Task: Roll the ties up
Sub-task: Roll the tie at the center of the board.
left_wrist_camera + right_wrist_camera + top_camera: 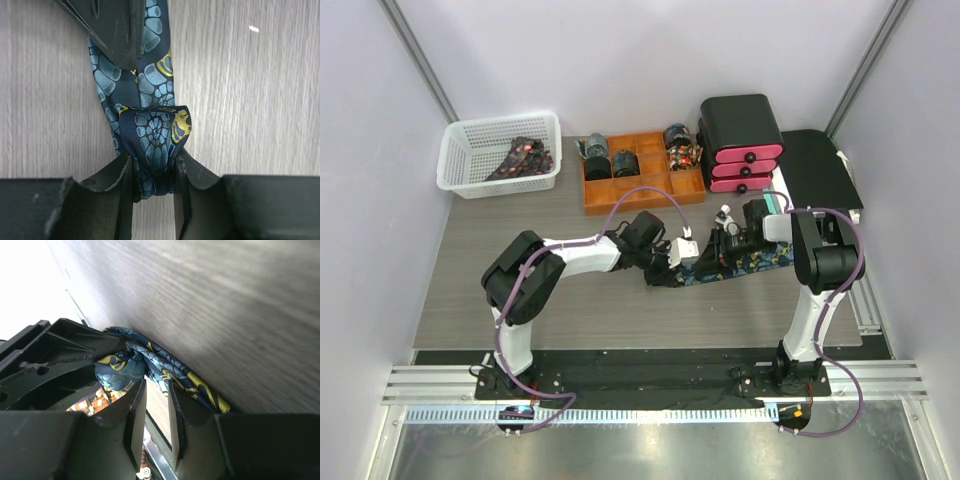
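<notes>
The left pincer [152,192] is clamped on a tie [152,85]. The navy cloth with teal and gold figures is folded into a small loop, and the base of that loop is squeezed between the two fingers. The bulge of the fold stands just past the fingertips. From there the rest of the tie runs straight away from this pincer, flat on the grey worktop [250,100], and passes under a dark finger of the other arm.

The right pincer [154,425] faces it from the opposite side, very close. Its fingers stand a narrow gap apart and I see worktop and some shiny metal between them. The tie lies just ahead of the tips, bunched to one side against the left arm's black housing, with the long strip trailing off to the other side. Whether the tips press on the cloth I cannot tell.

Well beyond both pincers, at the far edge of the worktop, sits an orange tray [640,206] with several rolled ties [595,152] in its compartments. A white basket [470,150] of loose ties [525,158] stands far off to the left pincer's side. A pink and black drawer unit [745,150] is beyond the right pincer.
</notes>
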You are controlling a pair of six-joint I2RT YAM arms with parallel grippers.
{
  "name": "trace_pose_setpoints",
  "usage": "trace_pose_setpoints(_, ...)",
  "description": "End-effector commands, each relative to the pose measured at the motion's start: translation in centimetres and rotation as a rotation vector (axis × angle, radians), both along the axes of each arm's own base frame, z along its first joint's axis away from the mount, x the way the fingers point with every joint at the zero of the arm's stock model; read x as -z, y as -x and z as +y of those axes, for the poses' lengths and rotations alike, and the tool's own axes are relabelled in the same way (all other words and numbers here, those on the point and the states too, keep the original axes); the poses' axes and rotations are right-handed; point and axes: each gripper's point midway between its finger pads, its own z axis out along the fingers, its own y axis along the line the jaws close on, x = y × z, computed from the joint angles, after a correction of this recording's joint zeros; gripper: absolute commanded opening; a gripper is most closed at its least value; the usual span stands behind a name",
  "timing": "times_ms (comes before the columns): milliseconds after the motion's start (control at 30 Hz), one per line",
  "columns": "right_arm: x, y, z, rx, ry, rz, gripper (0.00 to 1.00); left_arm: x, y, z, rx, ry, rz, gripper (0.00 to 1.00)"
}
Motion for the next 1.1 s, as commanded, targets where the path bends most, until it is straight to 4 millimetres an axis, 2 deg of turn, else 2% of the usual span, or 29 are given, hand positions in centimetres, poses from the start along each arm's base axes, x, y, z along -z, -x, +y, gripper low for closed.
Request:
trace_pose_setpoints(0, 3.9, 2.6, -2.0, -0.019, 0.177, 0.057, 0.3, 2.5, 2.9, 5.3, -0.008, -0.244, 0.133, 0.1)
trace_pose_setpoints(100, 3.2, 3.1, -1.6, -0.015, 0.143, 0.061, 0.3, 1.7, 2.4, 5.0, -0.034, -0.272, 0.117, 0.1)
trace_pose_setpoints(133, 2.9, 2.9, -1.5, -0.012, 0.134, 0.052, 0.3, 1.9, 2.6, 5.2, -0.044, -0.295, 0.13, 0.1)
trace_pose_setpoints(167, 2.5, 2.4, -1.3, -0.007, 0.121, 0.026, 0.3, 1.9, 2.1, 5.1, -0.06, -0.311, 0.116, 0.1)
trace_pose_setpoints(300, -0.3, 0.1, -0.3, 0.022, 0.039, -0.053, 0.31, 3.2, 2.3, 5.1, -0.076, -0.383, 0.122, 0.11)
trace_pose_setpoints(333, -1.7, -0.9, 0.2, 0.053, -0.001, -0.08, 0.31, 3.8, 2.4, 5.2, -0.081, -0.403, 0.133, 0.11)
trace_pose_setpoints(400, -3.3, -0.6, 1.0, 0.074, -0.08, -0.08, 0.33, 3.9, 2.5, 5.1, -0.084, -0.418, 0.143, 0.11)
trace_pose_setpoints(433, -4.6, -1.5, 1.5, 0.114, -0.12, -0.095, 0.38, 4.1, 2.6, 5.1, -0.083, -0.425, 0.149, 0.12)
trace_pose_setpoints(533, -5.2, -0.7, 2.8, 0.119, -0.172, -0.084, 0.45, 4.2, 2.7, 5.1, -0.084, -0.427, 0.153, 0.13)
trace_pose_setpoints(867, -3.5, 1.2, 5.7, 0.044, -0.174, -0.063, 0.45, 4.5, 2.7, 4.9, -0.084, -0.424, 0.153, 0.15)
trace_pose_setpoints(967, -2.8, 1.6, 5.7, 0.036, -0.161, -0.049, 0.36, 4.6, 2.7, 5.0, -0.089, -0.421, 0.149, 0.18)
trace_pose_setpoints(1000, -2.4, 1.6, 5.7, 0.023, -0.152, -0.062, 0.26, 4.6, 2.7, 4.9, -0.089, -0.42, 0.148, 0.18)
trace_pose_setpoints(1067, -1.7, 1.8, 5.4, 0.01, -0.117, -0.043, 0.15, 4.7, 2.6, 4.9, -0.093, -0.421, 0.147, 0.18)
